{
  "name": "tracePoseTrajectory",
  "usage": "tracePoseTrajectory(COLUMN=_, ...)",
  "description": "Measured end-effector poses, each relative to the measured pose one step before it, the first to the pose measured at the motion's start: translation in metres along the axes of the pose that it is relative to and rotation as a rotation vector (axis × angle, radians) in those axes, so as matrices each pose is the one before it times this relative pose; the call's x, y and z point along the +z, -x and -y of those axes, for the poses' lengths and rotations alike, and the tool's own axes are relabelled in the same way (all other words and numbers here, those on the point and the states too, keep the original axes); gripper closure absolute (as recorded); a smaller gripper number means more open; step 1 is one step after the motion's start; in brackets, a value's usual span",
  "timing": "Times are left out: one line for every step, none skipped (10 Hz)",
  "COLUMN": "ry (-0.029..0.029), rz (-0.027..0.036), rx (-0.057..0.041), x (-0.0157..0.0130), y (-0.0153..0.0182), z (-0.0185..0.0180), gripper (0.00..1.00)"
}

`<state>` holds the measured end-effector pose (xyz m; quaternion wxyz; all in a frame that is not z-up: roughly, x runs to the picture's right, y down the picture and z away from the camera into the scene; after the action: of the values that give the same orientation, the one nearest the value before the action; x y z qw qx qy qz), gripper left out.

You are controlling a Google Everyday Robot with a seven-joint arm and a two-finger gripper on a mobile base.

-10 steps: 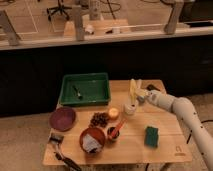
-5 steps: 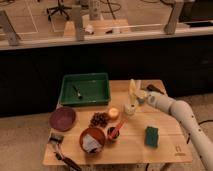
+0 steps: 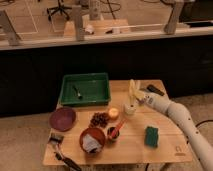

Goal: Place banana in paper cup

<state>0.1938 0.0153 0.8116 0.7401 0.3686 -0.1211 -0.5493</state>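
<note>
Above the paper cup (image 3: 130,109), the hand (image 3: 138,97) stays clamped on the upright banana (image 3: 132,92).

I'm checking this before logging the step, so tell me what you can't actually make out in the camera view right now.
- Gripper: beside the banana; whether its fingers hold the fruit is too small to tell.
- Banana's lower end: hidden by the paper cup, so its depth inside is unknown.
- Small item in the green tray: too small to identify.
- Terracotta bowl contents: blurred.
</note>
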Motion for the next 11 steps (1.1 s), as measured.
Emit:
tracePoseTrajectory(ry=0.00247, rz=-0.00677, rx=-0.00819, x=-0.00026, y=0.0011, z=0.00116, gripper=1.0)
tracePoseTrajectory(ry=0.00201, rz=-0.00705, rx=-0.00698, x=-0.00076, y=0.00066, z=0.00094, gripper=1.0)
tracePoseTrajectory(ry=0.00122, rz=-0.00547, rx=-0.00939, x=-0.00065, y=0.00063, z=0.00092, gripper=1.0)
tracePoseTrajectory(ry=0.00216, rz=-0.00639, rx=-0.01071, x=-0.00099, y=0.00089, z=0.0007, gripper=1.0)
tracePoseTrajectory(ry=0.00215, rz=-0.00567, rx=-0.00737, x=-0.0012, y=0.00053, z=0.00027, gripper=1.0)
tracePoseTrajectory(ry=0.00134, rz=-0.00568, rx=-0.00425, x=-0.00114, y=0.00121, z=0.00045, gripper=1.0)
tracePoseTrajectory(ry=0.00082, rz=-0.00617, rx=-0.00304, x=-0.00135, y=0.00002, z=0.00037, gripper=1.0)
tracePoseTrajectory(ry=-0.00007, rz=-0.00233, rx=-0.00188, x=-0.00088, y=0.00103, z=0.00004, gripper=1.0)
tracePoseTrajectory(ry=0.00022, rz=-0.00142, rx=-0.00186, x=-0.00132, y=0.00123, z=-0.00043, gripper=1.0)
tracePoseTrajectory(ry=0.00026, rz=0.00017, rx=-0.00028, x=-0.00089, y=0.00069, z=-0.00046, gripper=1.0)
tracePoseTrajectory(ry=-0.00016, rz=0.00239, rx=-0.00023, x=-0.0007, y=0.00164, z=-0.00054, gripper=1.0)
